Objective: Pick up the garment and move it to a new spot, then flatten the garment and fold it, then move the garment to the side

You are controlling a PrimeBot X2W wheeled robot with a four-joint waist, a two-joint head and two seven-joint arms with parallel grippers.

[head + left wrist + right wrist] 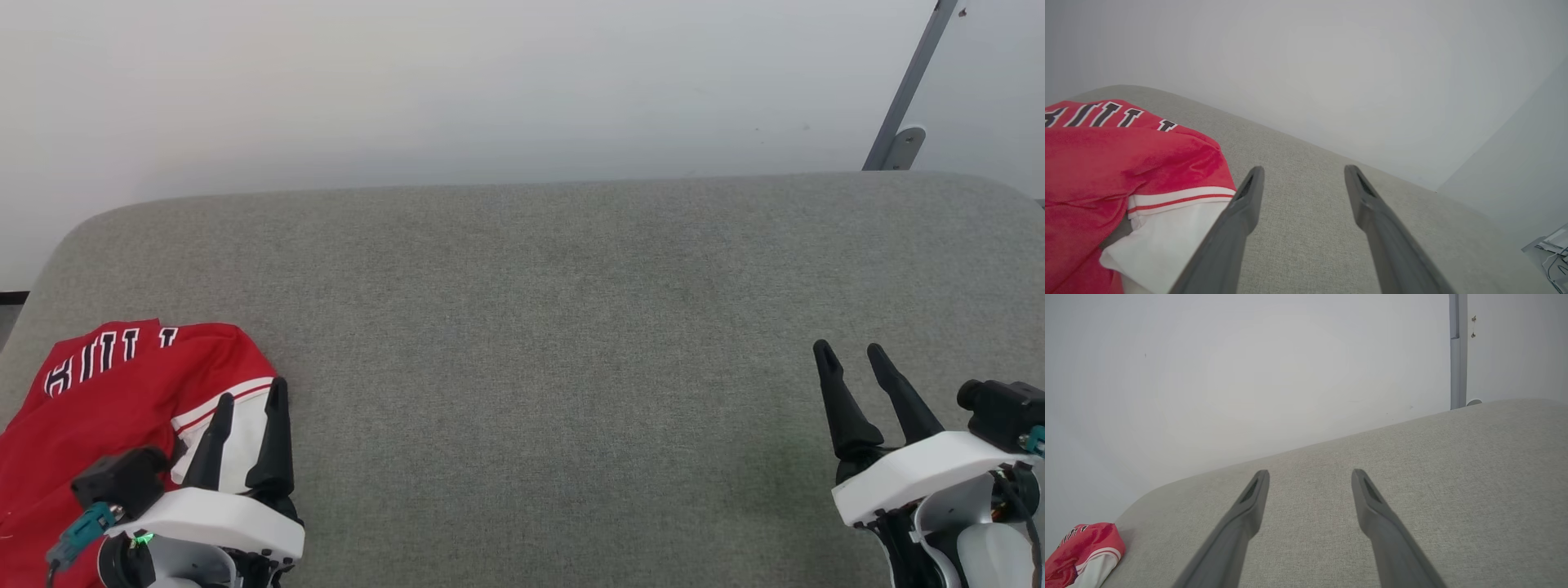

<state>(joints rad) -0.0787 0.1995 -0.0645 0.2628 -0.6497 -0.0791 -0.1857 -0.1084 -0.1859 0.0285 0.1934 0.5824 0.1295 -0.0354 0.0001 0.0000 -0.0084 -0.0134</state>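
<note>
The red jersey [114,392] with black-and-white lettering lies crumpled at the near left of the grey cushioned surface [539,327]. Its white sleeve end with striped trim faces right. My left gripper [251,389] hovers open over that sleeve end, nothing between its fingers. In the left wrist view the jersey [1118,163] lies left of the open left gripper [1302,169]. My right gripper [849,349] stands open at the near right, far from the garment. The right wrist view has the jersey [1081,551] at its lower left, and the right gripper [1310,473] open over bare fabric.
A pale wall rises behind the surface. A grey metal strut [906,98] with a bracket stands at the back right corner. The surface's rounded edges curve off at the far left and far right.
</note>
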